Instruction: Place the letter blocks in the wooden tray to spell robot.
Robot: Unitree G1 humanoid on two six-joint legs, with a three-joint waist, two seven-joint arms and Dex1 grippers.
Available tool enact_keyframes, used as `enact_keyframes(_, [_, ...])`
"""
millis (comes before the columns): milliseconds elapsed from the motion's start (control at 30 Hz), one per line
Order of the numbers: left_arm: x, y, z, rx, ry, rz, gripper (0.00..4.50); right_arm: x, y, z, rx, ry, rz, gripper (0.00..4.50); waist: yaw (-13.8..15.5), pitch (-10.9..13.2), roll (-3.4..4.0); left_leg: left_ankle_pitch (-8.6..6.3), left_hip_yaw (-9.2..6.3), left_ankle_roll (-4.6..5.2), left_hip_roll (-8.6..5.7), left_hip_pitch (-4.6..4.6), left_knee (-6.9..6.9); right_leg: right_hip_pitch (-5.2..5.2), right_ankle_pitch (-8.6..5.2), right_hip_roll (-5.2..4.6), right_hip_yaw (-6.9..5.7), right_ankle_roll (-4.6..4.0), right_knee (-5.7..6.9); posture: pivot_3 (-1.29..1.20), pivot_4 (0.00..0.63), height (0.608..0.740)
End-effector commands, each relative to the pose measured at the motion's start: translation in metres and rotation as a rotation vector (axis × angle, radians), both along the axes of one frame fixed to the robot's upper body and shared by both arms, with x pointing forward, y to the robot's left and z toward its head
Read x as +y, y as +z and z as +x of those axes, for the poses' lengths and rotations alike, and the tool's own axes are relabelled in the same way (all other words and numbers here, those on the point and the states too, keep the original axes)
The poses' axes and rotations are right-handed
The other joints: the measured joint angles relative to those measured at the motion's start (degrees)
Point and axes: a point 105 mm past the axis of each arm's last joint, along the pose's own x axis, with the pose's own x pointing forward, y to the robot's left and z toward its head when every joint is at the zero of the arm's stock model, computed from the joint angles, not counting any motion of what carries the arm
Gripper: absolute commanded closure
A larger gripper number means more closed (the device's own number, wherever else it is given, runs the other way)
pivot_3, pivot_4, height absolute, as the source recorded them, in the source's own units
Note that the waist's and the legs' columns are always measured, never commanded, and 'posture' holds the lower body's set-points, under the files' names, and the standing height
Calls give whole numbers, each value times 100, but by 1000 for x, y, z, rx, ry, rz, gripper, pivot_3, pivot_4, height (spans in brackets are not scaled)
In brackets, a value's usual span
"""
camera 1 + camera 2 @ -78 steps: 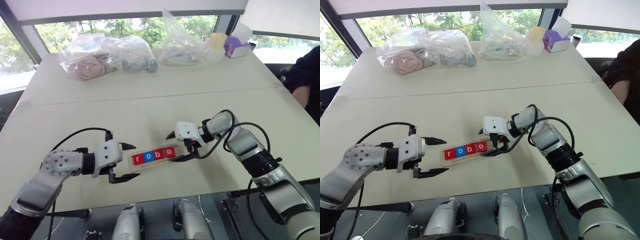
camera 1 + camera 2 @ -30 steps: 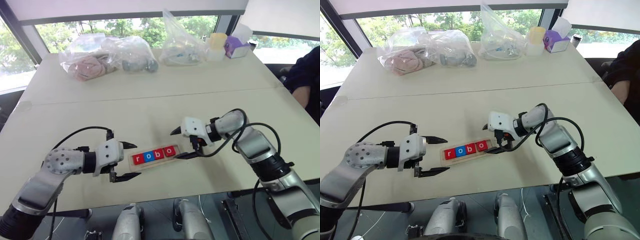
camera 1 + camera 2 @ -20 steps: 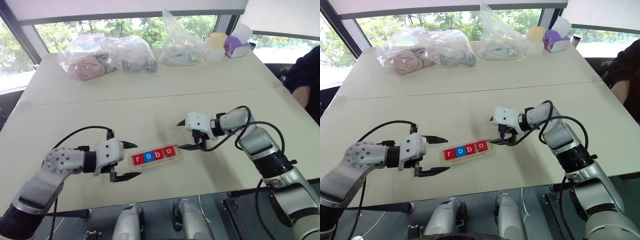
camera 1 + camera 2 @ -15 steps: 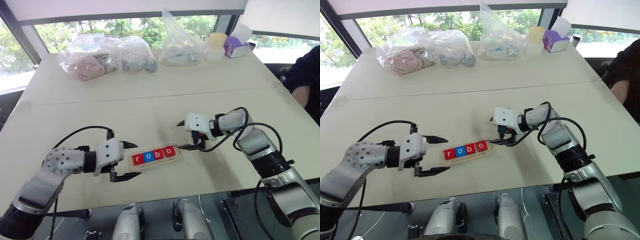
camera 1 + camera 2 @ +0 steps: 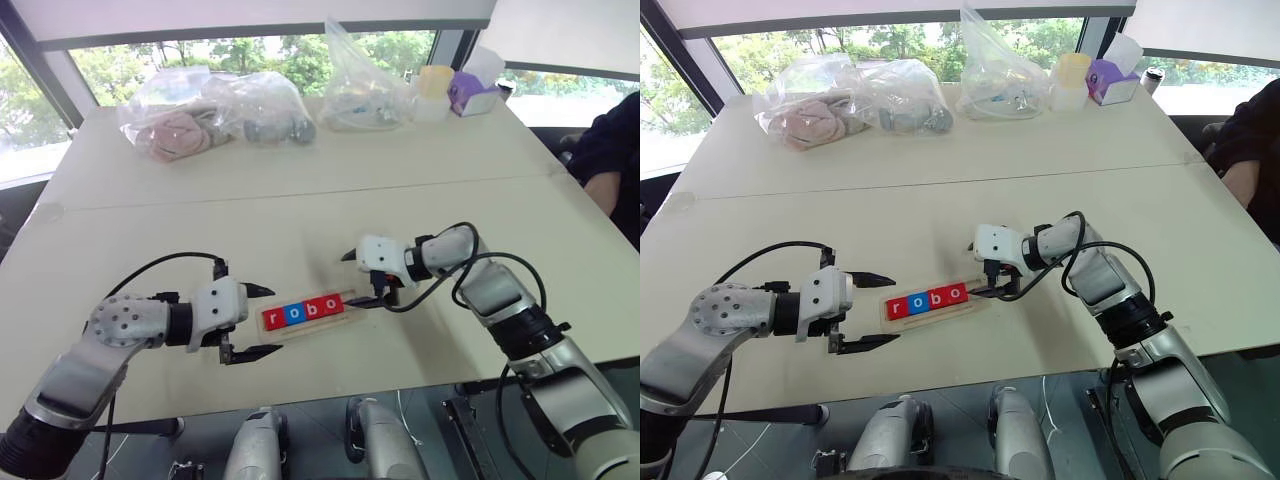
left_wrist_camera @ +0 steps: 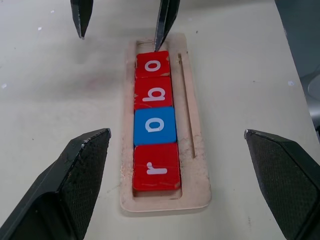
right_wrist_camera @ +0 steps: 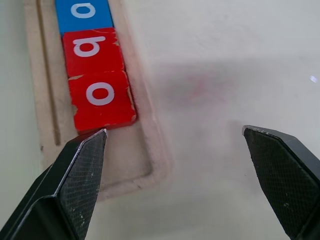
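The long pale table (image 5: 300, 215) carries everything: clear plastic bags (image 5: 215, 110) along its far edge by the window, a yellow cup (image 5: 435, 82) and a purple tissue box (image 5: 470, 90) at the far right corner, and a person's dark sleeve (image 5: 612, 150) at the right edge.

The right arm reaches in from the right, elbow bent, wrist turned toward the left and tipped downward. The right gripper (image 5: 366, 278) stands spread wide and empty at the right end of the wooden tray (image 6: 200, 165), one finger poised over the tray's vacant last slot, the other out over bare tabletop.

The left arm lies low and bent, its wrist pointing right. The left gripper (image 5: 258, 322) is splayed open, holding nothing, just beside the tray's left end.

In the tray sit four letter blocks (image 6: 155, 125), touching in a row: red r, blue o, red b, red o.
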Motion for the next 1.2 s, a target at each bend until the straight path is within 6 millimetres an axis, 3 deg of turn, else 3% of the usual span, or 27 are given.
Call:
enact_keyframes(33, [-3,5,-2,-21,-11,-11,0,7,10,-3,-34,30,19,46,0,0,0,0,0,0,0,0,0,0,0,0,0,0,0,0,150,740])
enact_keyframes(167, [-3,5,-2,-20,-8,-12,0,5,12,-2,-46,27,11,46,2,0,0,0,0,0,0,0,0,0,0,0,0,0,0,0,150,740])
enact_keyframes(333, [-4,5,-2,-24,-6,-14,0,-23,34,12,-110,-73,5,46,16,0,0,0,0,0,0,0,0,1,0,-1,0,0,-1,0,150,740])
enact_keyframes(433, [-4,5,-2,-26,-3,-16,0,-45,54,22,-153,-201,71,46,11,0,0,0,1,0,-2,0,1,1,0,-2,1,0,-2,0,150,740])
enact_keyframes(567, [-3,5,-2,-27,1,-18,0,-78,78,44,-208,-538,265,46,-5,0,0,0,0,0,0,0,0,-1,0,-1,1,0,1,0,150,740])
enact_keyframes(767, [-3,5,-1,-25,-10,-20,0,-148,55,57,-177,-1146,345,46,12,-2,0,0,0,0,0,-1,0,0,0,-2,1,-1,1,0,150,740])
enact_keyframes(1000, [-1,7,1,-30,-16,-13,0,-167,30,37,-115,-1439,383,46,-25,-4,5,0,1,0,0,-3,-2,-4,0,0,2,0,1,0,150,740])
enact_keyframes(1200, [-2,6,2,-31,-22,-11,0,-154,12,24,-6,-1558,452,46,-26,-7,10,0,-1,0,1,-2,-2,-5,0,1,3,0,3,0,150,740])
